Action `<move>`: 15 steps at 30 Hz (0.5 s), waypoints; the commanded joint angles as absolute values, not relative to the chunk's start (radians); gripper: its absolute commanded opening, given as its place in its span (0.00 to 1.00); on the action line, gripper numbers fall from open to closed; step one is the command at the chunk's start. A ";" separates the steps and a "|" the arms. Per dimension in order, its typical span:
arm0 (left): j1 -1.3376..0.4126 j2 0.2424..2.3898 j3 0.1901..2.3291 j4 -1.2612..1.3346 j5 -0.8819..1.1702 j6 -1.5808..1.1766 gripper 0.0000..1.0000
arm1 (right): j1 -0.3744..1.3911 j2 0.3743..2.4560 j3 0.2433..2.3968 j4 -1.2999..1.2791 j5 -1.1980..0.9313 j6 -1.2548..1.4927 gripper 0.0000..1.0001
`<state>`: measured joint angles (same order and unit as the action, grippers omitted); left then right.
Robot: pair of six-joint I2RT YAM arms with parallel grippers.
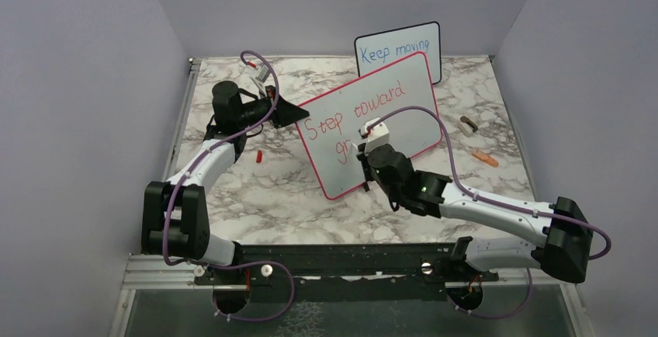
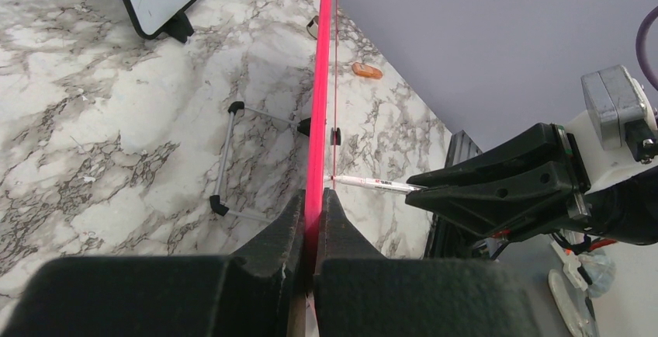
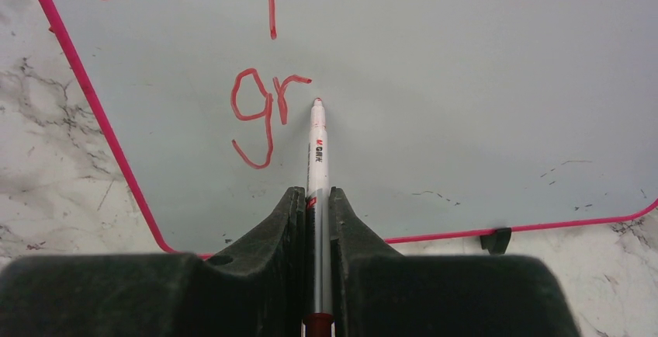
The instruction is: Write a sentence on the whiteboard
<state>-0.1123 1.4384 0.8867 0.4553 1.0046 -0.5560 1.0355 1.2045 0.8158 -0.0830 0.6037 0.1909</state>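
Observation:
The whiteboard (image 1: pixel 403 119), white with a red-pink frame, stands tilted mid-table. The sentence (image 1: pixel 353 112) on it reads "Step toward" in red, with "gr" below. My left gripper (image 1: pixel 299 112) is shut on the board's left edge; in the left wrist view the fingers (image 2: pixel 314 201) pinch the edge-on frame (image 2: pixel 322 81). My right gripper (image 1: pixel 365 147) is shut on a white marker (image 3: pixel 316 151), jaws tight around its barrel (image 3: pixel 314 197). The marker's red tip touches the board (image 3: pixel 465 104) just right of the "gr" (image 3: pixel 260 112). The marker also shows in the left wrist view (image 2: pixel 376 184).
A smaller black-framed board (image 1: pixel 399 50) with blue "Keep moving" stands behind. A red cap (image 1: pixel 258 154) lies left of the whiteboard. An orange object (image 1: pixel 485 158) and a grey-brown one (image 1: pixel 469 125) lie at the right. The board's wire stand (image 2: pixel 225 166) rests behind it.

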 commanded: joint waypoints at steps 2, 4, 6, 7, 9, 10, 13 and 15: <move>-0.107 1.450 0.890 0.391 1.012 -0.537 0.00 | 1.019 1.214 0.812 -0.044 0.598 0.193 0.00; -0.108 1.451 0.890 0.391 1.014 -0.537 0.00 | 1.014 1.216 0.810 -0.049 0.597 0.198 0.00; -0.107 1.451 0.891 0.391 1.015 -0.537 0.00 | 1.011 1.220 0.810 -0.055 0.597 0.198 0.00; -0.107 1.450 0.890 0.391 1.015 -0.537 0.00 | 1.010 1.221 0.810 -0.060 0.597 0.199 0.00; -0.107 1.451 0.890 0.391 1.016 -0.537 0.00 | 1.007 1.221 0.810 -0.066 0.600 0.199 0.00; -0.107 1.451 0.891 0.391 1.016 -0.537 0.00 | 1.005 1.221 0.810 -0.070 0.602 0.199 0.00; -0.107 1.451 0.890 0.391 1.017 -0.537 0.00 | 0.999 1.221 0.810 -0.077 0.611 0.201 0.00; -0.106 1.452 0.890 0.391 1.018 -0.537 0.00 | 0.996 1.218 0.810 -0.080 0.617 0.200 0.00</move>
<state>-0.1123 1.4384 0.8875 0.4530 1.0046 -0.5564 1.0126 1.2053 0.8158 -0.0753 0.6010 0.1913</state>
